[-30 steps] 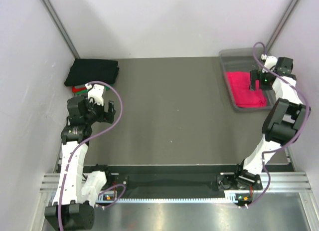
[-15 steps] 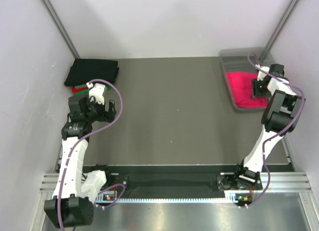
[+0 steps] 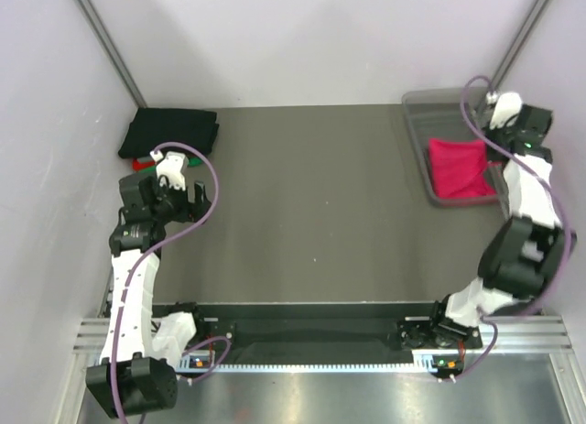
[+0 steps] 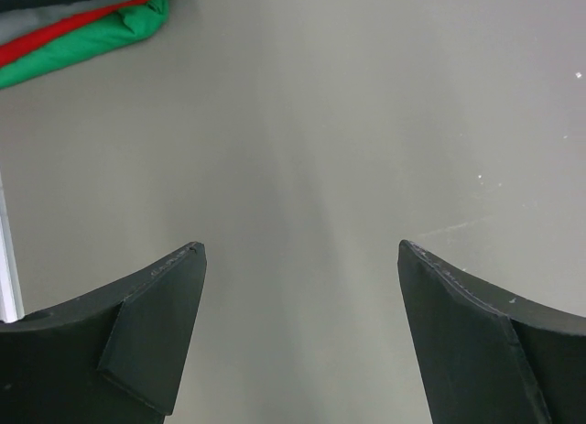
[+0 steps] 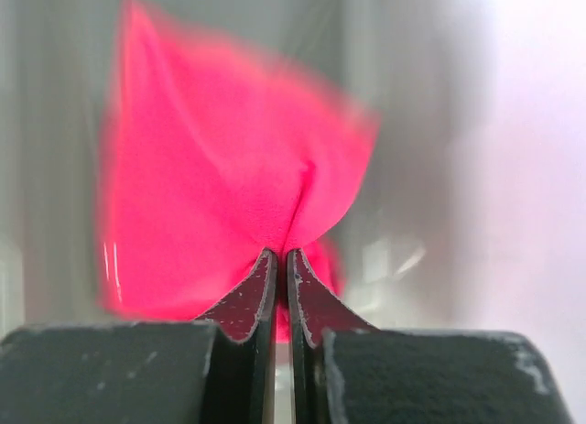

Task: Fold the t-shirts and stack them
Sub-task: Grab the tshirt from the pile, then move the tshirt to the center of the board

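My right pincer (image 5: 282,256) is closed tight on a fold of the pink t-shirt (image 5: 211,158); my left pincer (image 4: 300,255) stands wide open over the table (image 4: 320,122).

Grey-brown tabletop (image 3: 311,204), pale walls (image 3: 302,39) on three sides, metal corner posts (image 3: 107,44), aluminium rail (image 3: 92,337) at near edge.

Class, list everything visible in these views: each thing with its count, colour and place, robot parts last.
pink t-shirt: one, bright pink, in the bin
black t-shirt: one, black, folded, far left corner
red t-shirt: one, red, at the black one's near edge
green t-shirt: one, green, against the red
bin: one, clear, far right
table: one, grey-brown
left hand: one, black, open over bare table
right hand: one, black, shut on the pink t-shirt
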